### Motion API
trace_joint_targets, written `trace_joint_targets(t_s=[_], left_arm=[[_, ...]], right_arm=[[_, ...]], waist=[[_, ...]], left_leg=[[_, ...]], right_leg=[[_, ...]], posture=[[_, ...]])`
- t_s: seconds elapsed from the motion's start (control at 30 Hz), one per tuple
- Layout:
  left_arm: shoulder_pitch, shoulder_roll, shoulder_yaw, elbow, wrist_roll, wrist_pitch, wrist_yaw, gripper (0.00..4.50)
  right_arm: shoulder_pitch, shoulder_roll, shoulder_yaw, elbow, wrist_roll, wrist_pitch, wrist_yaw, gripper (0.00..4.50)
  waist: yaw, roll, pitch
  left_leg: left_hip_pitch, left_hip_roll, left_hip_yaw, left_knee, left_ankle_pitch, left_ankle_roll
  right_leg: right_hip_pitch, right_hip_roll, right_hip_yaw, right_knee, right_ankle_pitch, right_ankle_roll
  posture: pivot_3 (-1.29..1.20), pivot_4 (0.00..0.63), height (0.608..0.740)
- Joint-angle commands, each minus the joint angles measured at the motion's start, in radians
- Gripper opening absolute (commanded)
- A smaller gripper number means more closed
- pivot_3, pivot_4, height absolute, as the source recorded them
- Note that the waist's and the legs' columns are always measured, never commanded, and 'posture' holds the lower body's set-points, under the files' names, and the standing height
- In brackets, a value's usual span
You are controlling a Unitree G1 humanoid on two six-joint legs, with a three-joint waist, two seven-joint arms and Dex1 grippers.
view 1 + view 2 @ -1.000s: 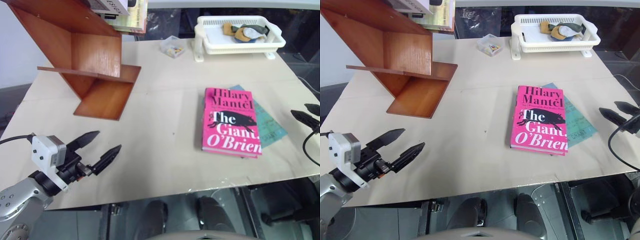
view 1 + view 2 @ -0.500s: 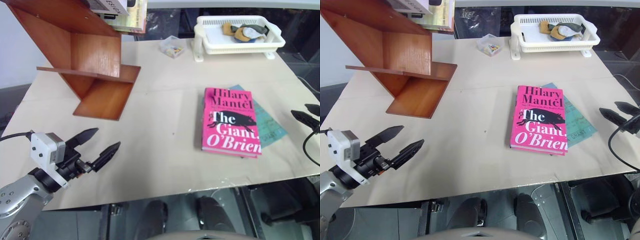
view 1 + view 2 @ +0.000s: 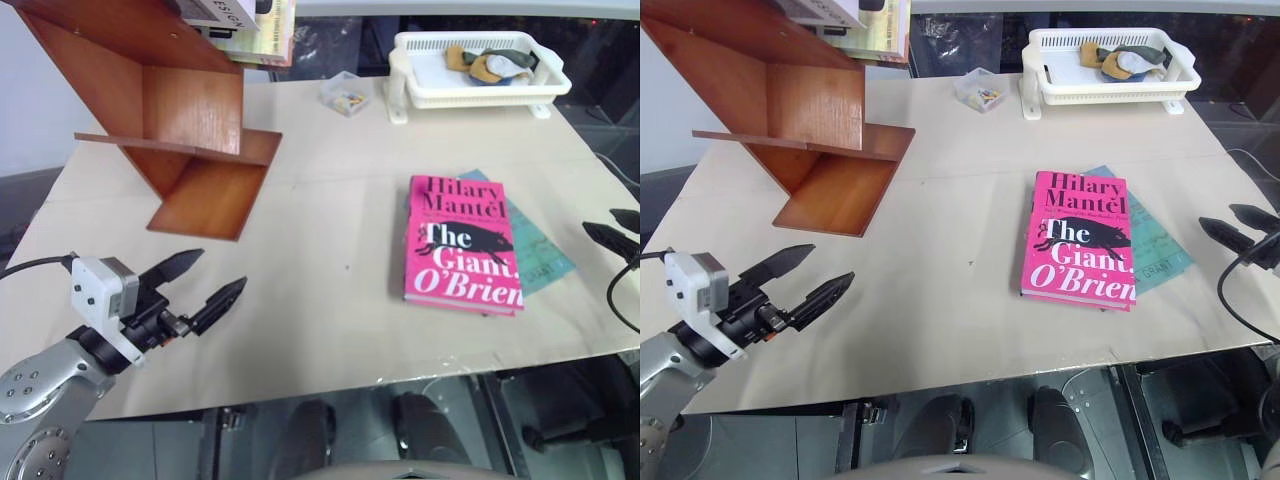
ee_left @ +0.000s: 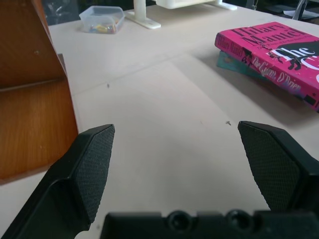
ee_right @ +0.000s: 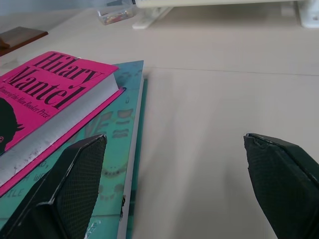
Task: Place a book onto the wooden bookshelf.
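The pink book lies flat on the table, right of centre, on top of a thinner teal book. The wooden bookshelf stands at the far left of the table, with pale books on its top board. My left gripper hovers open over the near left part of the table, pointing toward the book, with nothing between its fingers. My right gripper is open at the table's right edge, just right of the teal book. The right wrist view shows the book close ahead.
A white basket tray holding small items stands at the back right. A small clear plastic box sits at the back centre. Bare table lies between the bookshelf and the book.
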Motion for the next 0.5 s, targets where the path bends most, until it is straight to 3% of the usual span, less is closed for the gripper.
trace_joint_targets(t_s=[0.03, 0.17, 0.3, 0.5], left_arm=[[-0.047, 0.025, -0.063, 0.016, -0.022, 0.046, -0.011, 4.45], [-0.167, 0.046, -0.16, 0.039, -0.099, 0.165, 0.019, 4.45], [-0.389, -0.006, -0.268, 0.12, -0.211, 0.296, 0.104, 4.45], [-0.68, -0.126, -0.375, 0.375, -0.294, 0.466, 0.18, 4.45]], right_arm=[[0.035, -0.056, -0.033, -0.057, 0.032, 0.023, 0.067, 4.5], [0.107, -0.111, -0.021, -0.125, 0.035, 0.073, 0.168, 4.5], [0.243, -0.161, -0.04, -0.308, 0.09, 0.189, 0.272, 4.5], [0.489, -0.134, -0.146, -0.66, 0.212, 0.307, 0.243, 4.5]], waist=[[0.003, 0.0, 0.0], [0.007, 0.001, 0.0], [0.011, 0.002, 0.0], [0.001, 0.001, 0.0]], left_leg=[[0.0, 0.0, 0.0, 0.0, 0.0, 0.0], [0.0, 0.0, -0.001, 0.0, 0.0, 0.0], [-0.001, -0.001, -0.003, 0.001, 0.0, 0.0], [-0.001, -0.001, -0.004, 0.002, 0.0, 0.0]], right_leg=[[0.0, 0.0, 0.0, 0.0, 0.0, 0.0], [0.0, 0.0, 0.0, 0.0, 0.0, 0.0], [0.0, -0.001, -0.002, 0.001, 0.0, 0.0], [0.0, 0.0, -0.003, 0.002, 0.0, 0.001]], posture=[[0.0, 0.15, 0.74], [0.0, 0.15, 0.74], [0.0, 0.15, 0.74], [0.0, 0.15, 0.74]])
